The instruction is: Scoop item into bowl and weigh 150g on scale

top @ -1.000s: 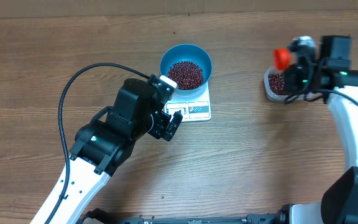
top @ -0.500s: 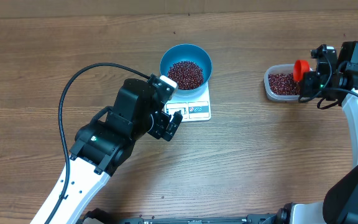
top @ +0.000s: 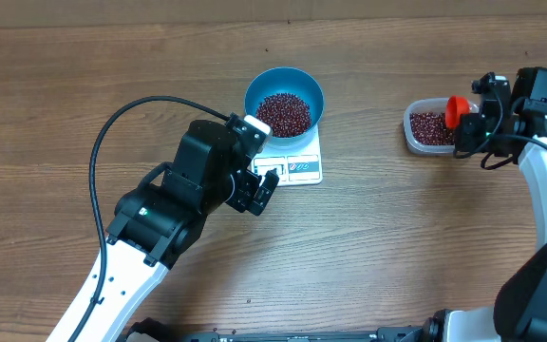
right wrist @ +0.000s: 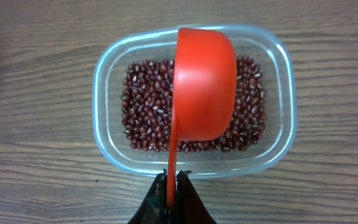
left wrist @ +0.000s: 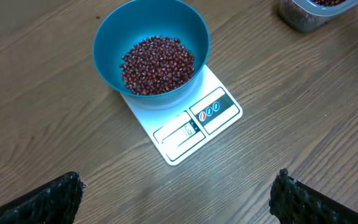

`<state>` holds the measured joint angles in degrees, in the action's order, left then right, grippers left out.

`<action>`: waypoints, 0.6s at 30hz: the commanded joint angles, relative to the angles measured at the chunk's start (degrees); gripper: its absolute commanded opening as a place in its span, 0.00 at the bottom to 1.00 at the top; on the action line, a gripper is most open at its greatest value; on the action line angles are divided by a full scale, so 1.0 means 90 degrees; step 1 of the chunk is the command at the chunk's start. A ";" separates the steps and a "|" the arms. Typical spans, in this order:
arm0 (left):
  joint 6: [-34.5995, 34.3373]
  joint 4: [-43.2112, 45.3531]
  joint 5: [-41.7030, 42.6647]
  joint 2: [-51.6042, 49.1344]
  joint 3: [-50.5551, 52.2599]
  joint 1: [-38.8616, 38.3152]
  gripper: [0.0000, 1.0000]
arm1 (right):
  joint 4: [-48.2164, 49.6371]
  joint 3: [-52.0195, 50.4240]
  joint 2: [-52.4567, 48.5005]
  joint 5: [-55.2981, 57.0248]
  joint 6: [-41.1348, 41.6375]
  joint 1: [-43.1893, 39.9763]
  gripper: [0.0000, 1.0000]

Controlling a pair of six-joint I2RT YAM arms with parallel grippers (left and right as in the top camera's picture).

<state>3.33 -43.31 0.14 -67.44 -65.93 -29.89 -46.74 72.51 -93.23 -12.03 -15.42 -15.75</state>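
The blue bowl (top: 284, 99) (left wrist: 151, 53) sits on the white scale (top: 293, 162) (left wrist: 187, 121) and holds a heap of dark red-brown beans (top: 283, 113) (left wrist: 158, 65). My left gripper (top: 262, 188) (left wrist: 176, 199) hovers open just in front of the scale, nothing between its fingers. At the right, my right gripper (top: 470, 125) (right wrist: 173, 184) is shut on the handle of a red scoop (top: 456, 109) (right wrist: 205, 84), held over a clear plastic tub (top: 416, 138) (right wrist: 194, 167) of more beans (right wrist: 148, 115). The scoop shows its underside, so its contents are hidden.
The left arm's black cable (top: 122, 123) loops over the table left of the bowl. A stray bean lies on the wood behind the bowl (top: 266, 51). Wooden tabletop (top: 387, 228) surrounds everything.
My right gripper has carried the red scoop rightward over the tub. The left arm, bowl and scale have not moved.
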 commanded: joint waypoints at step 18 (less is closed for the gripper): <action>-0.0083 0.0000 -0.0063 0.0036 -0.0119 0.0032 1.00 | 0.0012 -0.0029 -0.0216 -0.0313 0.0027 -0.0007 0.04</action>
<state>3.33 -43.31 0.16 -67.44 -65.93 -29.89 -46.76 72.51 -95.09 -14.61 -15.14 -15.75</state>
